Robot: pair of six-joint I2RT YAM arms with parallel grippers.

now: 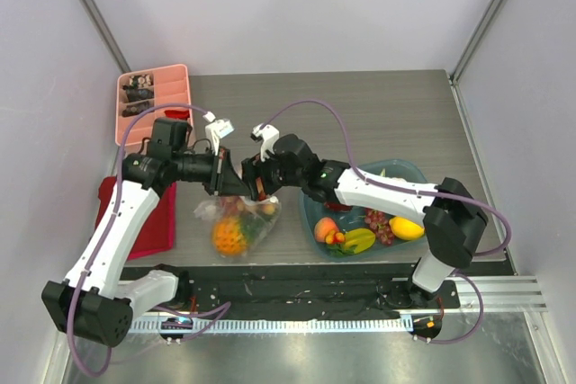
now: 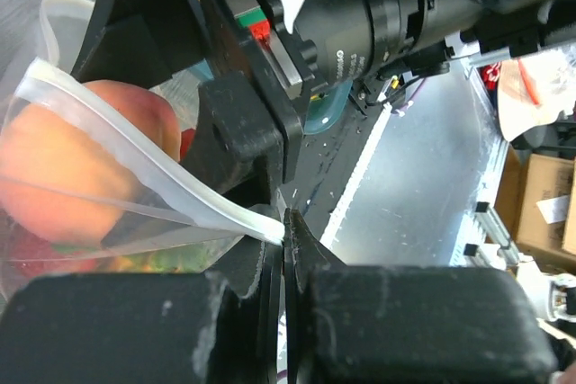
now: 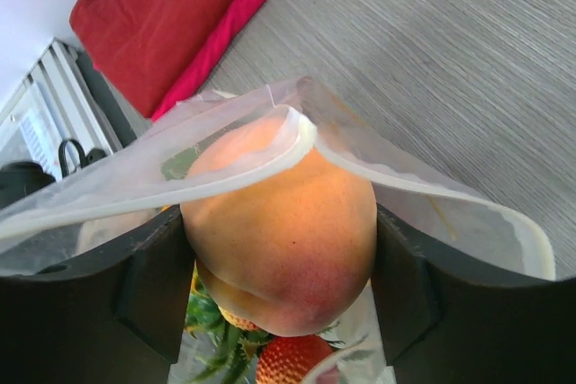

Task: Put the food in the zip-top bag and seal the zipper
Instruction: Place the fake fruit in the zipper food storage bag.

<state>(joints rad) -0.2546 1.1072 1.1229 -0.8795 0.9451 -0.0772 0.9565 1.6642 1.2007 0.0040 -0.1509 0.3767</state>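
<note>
The clear zip-top bag hangs by its mouth over the table's near left-centre, with an orange pineapple inside. My left gripper is shut on the bag's mouth edge; in the left wrist view its jaws pinch the whitish zipper strip. My right gripper is opening around a peach at the open mouth, the zipper rim draped over the fruit. Below the peach, inside the bag, are a red berry and the pineapple's green top.
A teal plate at the right holds a peach, a lemon, grapes and other fruit. A pink compartment tray stands at the back left. A red cloth lies at the left edge.
</note>
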